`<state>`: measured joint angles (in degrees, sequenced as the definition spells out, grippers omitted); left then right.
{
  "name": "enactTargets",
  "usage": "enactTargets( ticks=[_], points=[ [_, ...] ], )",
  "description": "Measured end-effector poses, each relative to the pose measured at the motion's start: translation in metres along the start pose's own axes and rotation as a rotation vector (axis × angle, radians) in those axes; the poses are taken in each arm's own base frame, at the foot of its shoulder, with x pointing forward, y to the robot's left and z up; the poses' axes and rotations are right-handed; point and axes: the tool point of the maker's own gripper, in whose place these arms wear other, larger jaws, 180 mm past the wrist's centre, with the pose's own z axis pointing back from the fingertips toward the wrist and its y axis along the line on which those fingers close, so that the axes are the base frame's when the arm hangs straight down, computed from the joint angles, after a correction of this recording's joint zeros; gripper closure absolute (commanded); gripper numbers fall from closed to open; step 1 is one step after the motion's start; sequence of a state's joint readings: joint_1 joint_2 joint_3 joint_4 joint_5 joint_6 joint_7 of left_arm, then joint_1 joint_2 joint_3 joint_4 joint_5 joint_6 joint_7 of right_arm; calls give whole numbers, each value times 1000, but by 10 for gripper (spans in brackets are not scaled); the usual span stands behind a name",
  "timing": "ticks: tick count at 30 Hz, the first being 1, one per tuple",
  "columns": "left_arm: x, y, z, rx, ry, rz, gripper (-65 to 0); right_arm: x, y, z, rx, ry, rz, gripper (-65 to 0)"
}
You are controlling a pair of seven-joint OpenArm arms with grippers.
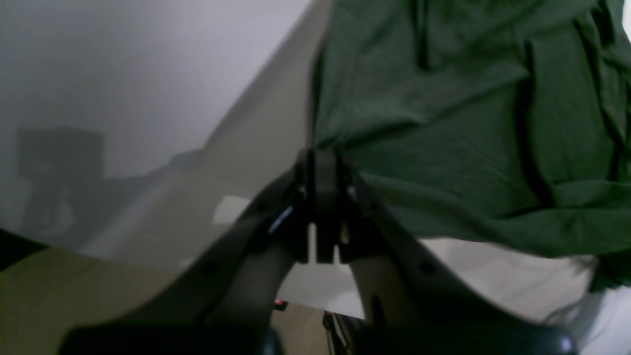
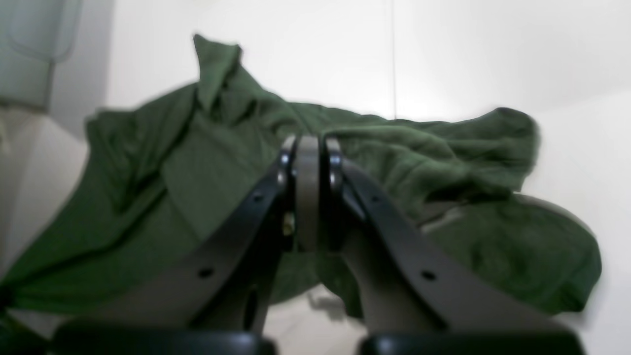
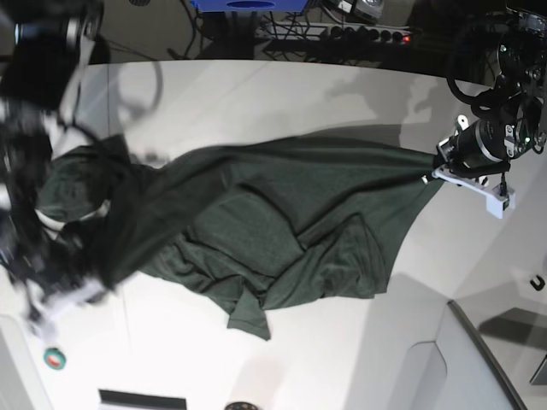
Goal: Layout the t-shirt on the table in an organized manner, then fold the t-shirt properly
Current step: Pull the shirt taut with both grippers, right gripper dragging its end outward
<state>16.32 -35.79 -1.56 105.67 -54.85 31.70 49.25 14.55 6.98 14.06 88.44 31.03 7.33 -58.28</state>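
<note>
T-shirt (image 3: 282, 222): stretched, rumpled, on table (image 3: 282, 94); left gripper (image 1: 319, 162) clamped on its edge; right gripper (image 2: 308, 148) jaws together, grasp unclear

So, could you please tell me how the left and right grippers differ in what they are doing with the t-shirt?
The left gripper pinches the t-shirt at a corner, pulling that end taut; the right gripper is shut above a bunched, wrinkled part, its grip unclear. In the base view the left arm is sharp, the right arm blurred. Both have jaws closed, over the table.

Left claw (image 1: 323, 162) and right claw (image 2: 308, 148) both clamped on cloth.
</note>
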Motion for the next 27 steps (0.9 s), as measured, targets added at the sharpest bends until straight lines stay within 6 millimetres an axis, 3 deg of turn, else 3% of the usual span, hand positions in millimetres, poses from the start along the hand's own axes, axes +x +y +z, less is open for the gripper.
enactTargets(
  ticks=[3,5,7,9,12,14,16,21,23,25,26,27],
  points=[
    [-3,-2,-1,-6,7,2,0,-10,14,-42,37,103,10,-321],
    [-5,-2,-1,-7,14,2,0,-18,11,-40,33,120,40,-326],
    [-6,2,0,3,14,1,0,-19,-14,-18,-29,69,78,-299],
    [-9,1,-1,2,20,0,0,-26,-59,12,-128,2,20,-299],
    [-13,1,-1,-3,31,3,0,-80,-128,35,-354,39,-80,-359],
    [-12,3,-1,6,27,1,0,-119,-154,33,-440,88,-90,-374],
    [-11,1,-1,3,26,0,0,-142,-167,22,-466,123,-94,-377],
    [-12,0,-2,0,28,-1,0,-142,-191,-4,-503,124,-162,-375],
    [-12,0,-2,0,28,0,0,-143,-198,-5,-514,116,-162,-342],
    [-12,0,-2,1,28,-1,0,-146,-202,-2,-526,119,-157,-189],
    [-14,1,-2,1,31,0,0,-150,-204,1,-530,116,-154,-51],
    [-14,1,-2,0,33,2,0,-153,-205,6,-531,110,-150,0]
  ],
)
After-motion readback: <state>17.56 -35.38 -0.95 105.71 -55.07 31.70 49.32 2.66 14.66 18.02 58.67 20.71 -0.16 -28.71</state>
